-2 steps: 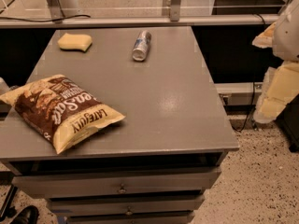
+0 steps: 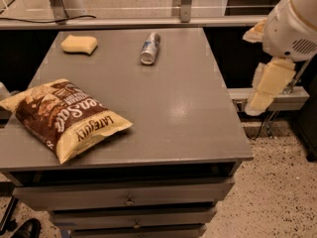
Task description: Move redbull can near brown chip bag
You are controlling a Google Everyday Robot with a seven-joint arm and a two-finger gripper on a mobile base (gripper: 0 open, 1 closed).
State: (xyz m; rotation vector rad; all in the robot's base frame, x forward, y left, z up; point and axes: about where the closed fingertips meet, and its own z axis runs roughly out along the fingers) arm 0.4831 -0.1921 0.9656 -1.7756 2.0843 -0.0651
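redbull can (image 2: 150, 47) lies far back on surface (image 2: 188, 108), well apart from brown chip bag (image 2: 64, 117). gripper (image 2: 262, 90) hangs off the right edge. Can't tell the jaws' state.

Table (image 2: 188, 113): grey top above drawers.
Far left: yellow sponge (image 2: 79, 44).
Far centre: redbull can (image 2: 150, 47), lying on its side.
Near left: brown chip bag (image 2: 64, 115), lying flat, well apart from the can.
Gripper (image 2: 262, 90): beyond the table's right edge.

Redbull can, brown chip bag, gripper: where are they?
redbull can (image 2: 149, 47): camera view, middle of its side, lying down.
brown chip bag (image 2: 59, 114): camera view, middle of its dark front.
gripper (image 2: 261, 93): camera view, cream lower part, right of the table (image 2: 188, 108).
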